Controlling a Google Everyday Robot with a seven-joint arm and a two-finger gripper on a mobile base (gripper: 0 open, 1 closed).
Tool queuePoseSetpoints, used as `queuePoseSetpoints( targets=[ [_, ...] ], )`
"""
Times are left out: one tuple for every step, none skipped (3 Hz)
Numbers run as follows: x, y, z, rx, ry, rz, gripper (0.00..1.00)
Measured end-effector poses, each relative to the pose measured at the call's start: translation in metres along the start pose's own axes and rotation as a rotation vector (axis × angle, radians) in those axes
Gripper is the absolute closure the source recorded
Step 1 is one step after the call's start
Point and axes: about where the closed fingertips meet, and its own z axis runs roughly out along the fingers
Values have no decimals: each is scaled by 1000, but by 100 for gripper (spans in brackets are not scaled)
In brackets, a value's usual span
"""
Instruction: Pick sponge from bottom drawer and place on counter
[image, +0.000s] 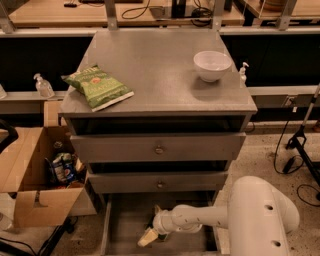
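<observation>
The bottom drawer (125, 220) is pulled out at the foot of the grey cabinet, showing its grey floor and low side walls. My white arm reaches into it from the right. My gripper (151, 227) is low inside the drawer, near the middle of its floor, with a pale yellowish tip at the front. I cannot make out the sponge; it may be hidden by the gripper. The counter (150, 65) is the flat grey cabinet top above.
A green chip bag (96, 86) lies on the counter's left and a white bowl (212, 64) on its right. The two upper drawers (159, 148) are shut. An open cardboard box (35, 175) stands on the floor at left. Cables and a stand lie at right.
</observation>
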Motion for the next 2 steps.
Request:
queuePoseSetpoints(
  targets=[
    [7, -12, 17, 27, 71, -22, 0],
    [23, -23, 26, 59, 158, -67, 0]
  ],
)
